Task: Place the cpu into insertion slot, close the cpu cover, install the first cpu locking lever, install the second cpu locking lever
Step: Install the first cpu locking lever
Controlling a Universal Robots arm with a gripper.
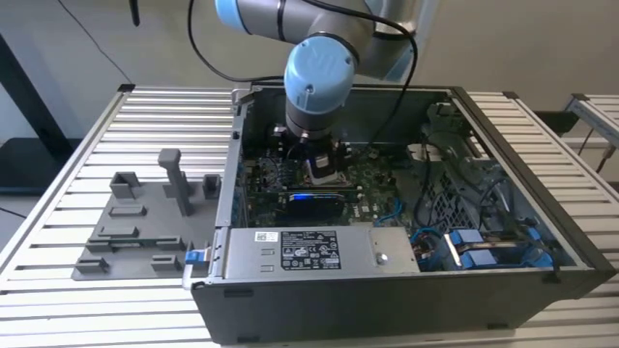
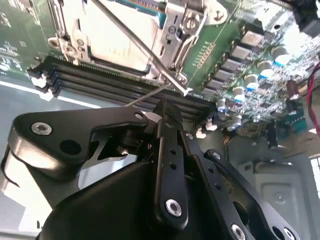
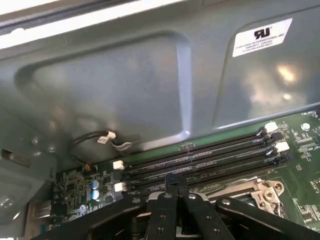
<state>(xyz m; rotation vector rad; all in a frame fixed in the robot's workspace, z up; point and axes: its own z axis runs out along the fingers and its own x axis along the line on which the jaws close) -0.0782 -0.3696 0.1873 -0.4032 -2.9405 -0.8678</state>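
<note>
With closed fingers, the gripper [image 2: 167,111] meets a locking lever [image 2: 145,47] beside the covered slot [image 2: 120,35] on the board [image 2: 220,45]; it seems best to press steadily, keeping the wire from slipping sideways.

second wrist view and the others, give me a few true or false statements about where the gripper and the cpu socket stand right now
1. The gripper is inside the open computer case, above the green circuit board. True.
2. In the second wrist view the gripper's fingers are spread wide apart. False: they are shut together, with the tip close to a thin metal lever.
3. The insertion slot has a metal cover lying over it. True.
4. The gripper's tip is beside the row of long black memory slots. True.
5. The grey fixture plate sits inside the case. False: it lies on the slatted table, at the exterior view's left of the case.
</note>
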